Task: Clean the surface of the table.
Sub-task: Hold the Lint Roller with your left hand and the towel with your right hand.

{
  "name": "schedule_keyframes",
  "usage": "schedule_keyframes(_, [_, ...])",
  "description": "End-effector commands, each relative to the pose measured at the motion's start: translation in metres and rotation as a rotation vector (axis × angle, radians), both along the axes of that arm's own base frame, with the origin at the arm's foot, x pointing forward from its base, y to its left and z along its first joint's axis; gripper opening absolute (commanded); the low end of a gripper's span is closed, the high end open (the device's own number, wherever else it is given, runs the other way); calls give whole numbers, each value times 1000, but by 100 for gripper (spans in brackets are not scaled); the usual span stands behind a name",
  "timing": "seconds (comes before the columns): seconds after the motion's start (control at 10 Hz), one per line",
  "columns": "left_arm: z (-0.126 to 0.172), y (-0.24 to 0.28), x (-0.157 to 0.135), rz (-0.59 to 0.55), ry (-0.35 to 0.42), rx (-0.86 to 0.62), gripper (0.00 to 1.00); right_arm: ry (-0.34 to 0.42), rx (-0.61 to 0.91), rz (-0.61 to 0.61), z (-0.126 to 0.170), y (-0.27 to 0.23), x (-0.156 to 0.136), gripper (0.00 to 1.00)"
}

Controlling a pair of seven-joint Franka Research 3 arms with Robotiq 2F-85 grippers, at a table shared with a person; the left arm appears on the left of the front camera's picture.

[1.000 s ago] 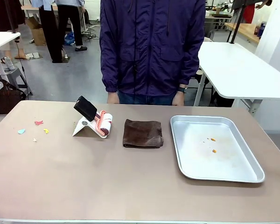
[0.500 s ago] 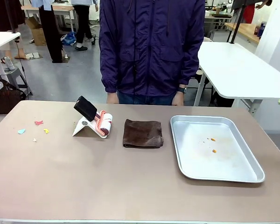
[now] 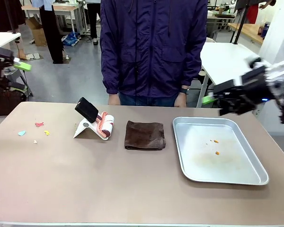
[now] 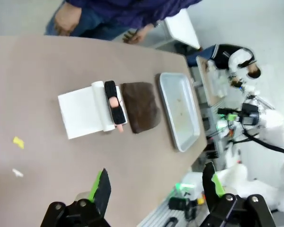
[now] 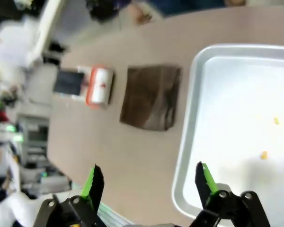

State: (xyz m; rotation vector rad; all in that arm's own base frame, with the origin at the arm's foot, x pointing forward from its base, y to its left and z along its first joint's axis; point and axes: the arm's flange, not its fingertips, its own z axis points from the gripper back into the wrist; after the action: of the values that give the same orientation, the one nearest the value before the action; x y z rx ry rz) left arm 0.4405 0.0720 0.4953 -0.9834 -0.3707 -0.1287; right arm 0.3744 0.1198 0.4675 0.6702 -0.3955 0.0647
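2 hands spread: L hand point(image 4: 156, 172), R hand point(image 5: 148, 170); matte table point(image 3: 85, 179), sq. brown cloth point(image 3: 145, 135).

Front view looks across the table point(image 3: 85, 179); wrist views overlook it.

The bench point(image 3: 85, 189) lies open across the lower frame; lint roller point(image 3: 103, 125), brown cloth point(image 3: 145, 135) and tray point(image 3: 199, 163) block mid-frame.

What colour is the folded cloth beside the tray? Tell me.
The cloth is dark brown; front view.
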Motion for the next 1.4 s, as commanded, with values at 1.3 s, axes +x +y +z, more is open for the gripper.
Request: schedule_keyframes(1.3, [-40, -128, 83, 14, 248, 279, 100, 166, -315, -5, -51, 152, 95, 100])
